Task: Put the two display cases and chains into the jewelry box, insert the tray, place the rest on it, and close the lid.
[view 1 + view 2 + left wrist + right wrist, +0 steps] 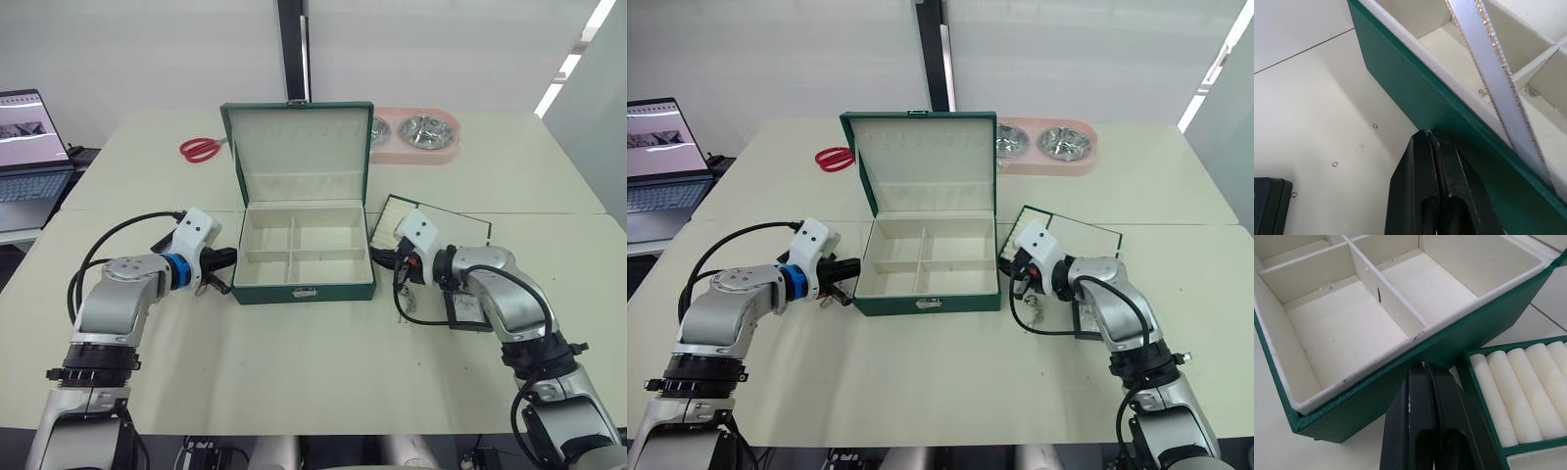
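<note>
Jewelry box (305, 266) open mid-tabletop, compartments near empty | L gripper (223, 259) & R gripper (398, 262) flank it, jaws pressed together, empty | step: loading not begun | next: spread jaws, fetch display case (1268, 208).

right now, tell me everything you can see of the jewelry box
The jewelry box is dark green outside, cream-lined and divided into compartments, with a small metal clasp on its front. It sits on the pale table between the two grippers, its hinged lid standing open and upright at the back. A pale ribbon strap runs to the lid. The compartments look nearly empty, a few tiny rings aside.
</note>
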`<control>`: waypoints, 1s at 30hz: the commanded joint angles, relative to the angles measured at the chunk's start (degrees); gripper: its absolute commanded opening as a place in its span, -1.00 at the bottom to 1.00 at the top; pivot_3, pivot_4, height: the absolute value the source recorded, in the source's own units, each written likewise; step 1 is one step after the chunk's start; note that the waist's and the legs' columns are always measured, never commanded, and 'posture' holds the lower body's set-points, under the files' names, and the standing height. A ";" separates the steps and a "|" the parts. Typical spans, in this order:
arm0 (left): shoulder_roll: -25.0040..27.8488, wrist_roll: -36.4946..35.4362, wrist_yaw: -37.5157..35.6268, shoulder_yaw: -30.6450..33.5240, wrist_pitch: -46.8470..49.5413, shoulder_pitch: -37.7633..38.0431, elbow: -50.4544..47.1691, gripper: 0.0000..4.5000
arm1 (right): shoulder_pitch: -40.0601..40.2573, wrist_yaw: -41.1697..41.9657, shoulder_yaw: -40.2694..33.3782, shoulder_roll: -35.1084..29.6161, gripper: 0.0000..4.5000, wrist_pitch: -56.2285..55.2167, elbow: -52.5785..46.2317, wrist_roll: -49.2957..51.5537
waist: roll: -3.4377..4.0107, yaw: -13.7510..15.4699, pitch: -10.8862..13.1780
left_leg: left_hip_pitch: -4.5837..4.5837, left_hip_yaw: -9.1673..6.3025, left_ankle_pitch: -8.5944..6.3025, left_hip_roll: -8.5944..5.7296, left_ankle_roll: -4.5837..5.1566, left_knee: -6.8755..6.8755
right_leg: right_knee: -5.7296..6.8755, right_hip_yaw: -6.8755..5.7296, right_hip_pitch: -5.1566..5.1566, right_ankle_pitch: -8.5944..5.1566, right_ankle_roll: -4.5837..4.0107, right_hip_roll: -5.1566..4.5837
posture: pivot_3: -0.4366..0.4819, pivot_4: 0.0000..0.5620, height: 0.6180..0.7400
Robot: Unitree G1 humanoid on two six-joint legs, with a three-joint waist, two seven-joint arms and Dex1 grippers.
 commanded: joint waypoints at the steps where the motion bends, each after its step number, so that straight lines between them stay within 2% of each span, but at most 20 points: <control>1: -3.38 -1.38 -1.47 -3.23 -1.44 -2.86 -2.05 -1.00 | 0.43 4.56 5.22 1.99 -0.98 -0.32 -5.40 5.00 | 0.00 0.16 0.00 | 0.00 0.00 0.00 0.00 0.00 0.00 | 0.00 0.00 0.00 0.00 0.00 0.00 | -0.05 -0.47 1.00; 14: -4.79 0.35 -2.57 -3.22 -2.30 -4.11 -0.82 -1.00 | 1.94 5.53 7.24 1.86 -0.98 1.30 -8.53 5.85 | -0.01 0.70 -0.01 | 0.01 -0.01 0.00 0.00 0.00 0.00 | 0.00 0.00 0.02 0.00 0.00 0.01 | -0.05 -0.47 1.00; 30: -3.92 1.91 -3.93 -2.16 -3.90 -4.33 1.09 -1.00 | 2.03 5.50 6.65 3.04 -0.98 0.87 -8.45 6.50 | -0.01 0.68 -0.01 | 0.02 -0.02 0.00 0.00 0.00 0.00 | 0.00 0.00 0.02 0.00 0.00 0.02 | -0.05 -0.47 1.00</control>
